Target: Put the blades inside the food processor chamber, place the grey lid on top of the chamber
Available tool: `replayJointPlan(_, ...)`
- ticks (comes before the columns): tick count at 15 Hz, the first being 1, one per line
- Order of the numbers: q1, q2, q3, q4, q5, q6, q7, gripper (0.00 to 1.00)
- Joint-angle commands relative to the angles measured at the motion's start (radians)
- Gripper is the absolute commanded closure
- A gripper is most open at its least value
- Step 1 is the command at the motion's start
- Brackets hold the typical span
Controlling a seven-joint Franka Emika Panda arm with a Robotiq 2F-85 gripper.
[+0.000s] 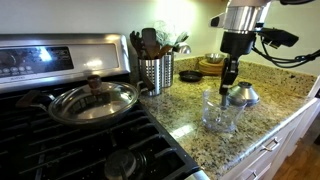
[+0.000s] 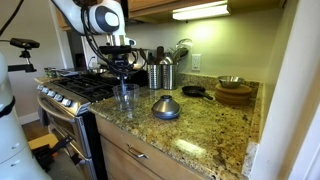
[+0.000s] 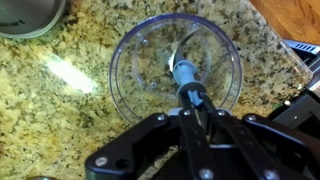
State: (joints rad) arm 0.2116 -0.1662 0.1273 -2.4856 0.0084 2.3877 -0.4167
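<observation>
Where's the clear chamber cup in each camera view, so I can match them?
In an exterior view: the clear plastic cup-shaped chamber stands right of centre, under the end effector.
In an exterior view: left of centre, by the stove.
Wrist view: fills the centre, slim light blue blade spindle at its middle.
Shared landmark: the grey dome-shaped lid beside it in both exterior views.

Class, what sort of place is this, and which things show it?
Most likely a home kitchen: a gas stove, a granite counter with cabinets below, and a steel holder full of cooking utensils.
</observation>
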Motion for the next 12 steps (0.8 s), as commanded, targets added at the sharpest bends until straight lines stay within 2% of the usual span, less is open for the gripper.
replayJointPlan(1,-0.001,0.031,-0.006,0.009,0.018,0.017,-0.030,0.91)
replayJointPlan(12,-0.024,0.081,-0.009,-0.006,-0.005,0.089,-0.025,0.91)
